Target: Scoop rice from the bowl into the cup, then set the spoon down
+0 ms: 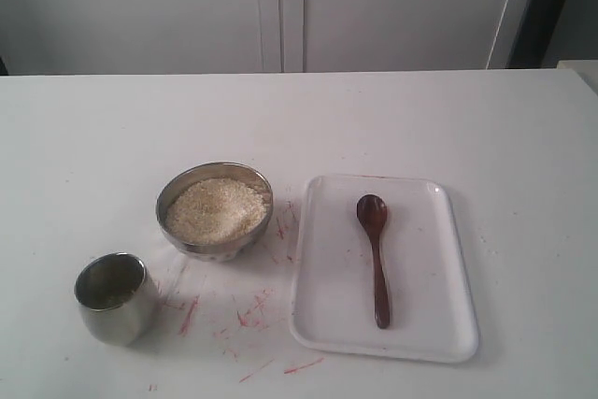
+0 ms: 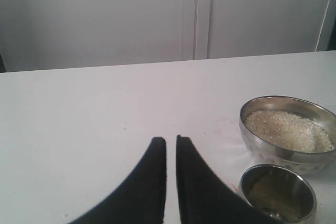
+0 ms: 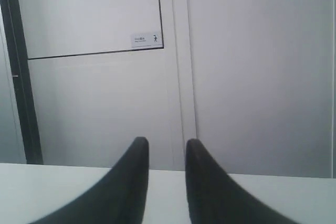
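- A matte white worktop (image 1: 467, 119) runs back to pale, flat-panelled doors (image 1: 140, 7). Thin red scratch marks (image 1: 248, 315) lie around 6 o'clock of the bowl.
- The bowl (image 1: 215, 251) is round, shallow polished steel. It holds the rice (image 1: 217, 207), a grainy off-white heap almost up to the rim.
- The cup (image 1: 117, 310), a rounded, mirror-sided steel tumbler, stands upright near the bowl at 8 o'clock.
- A glossy white rounded-corner tray (image 1: 420, 324) lies just beside the bowl at 3 o'clock.
- The spoon (image 1: 374, 249), smooth dark reddish wood, lies flat on the tray, with its oval head at 12 o'clock and its thin handle toward 6.
- The left tool (image 2: 171, 139) has curved black fingers drawn to a slit and grips nothing.
- The right tool (image 3: 167, 141) shows a narrow gap and is empty.
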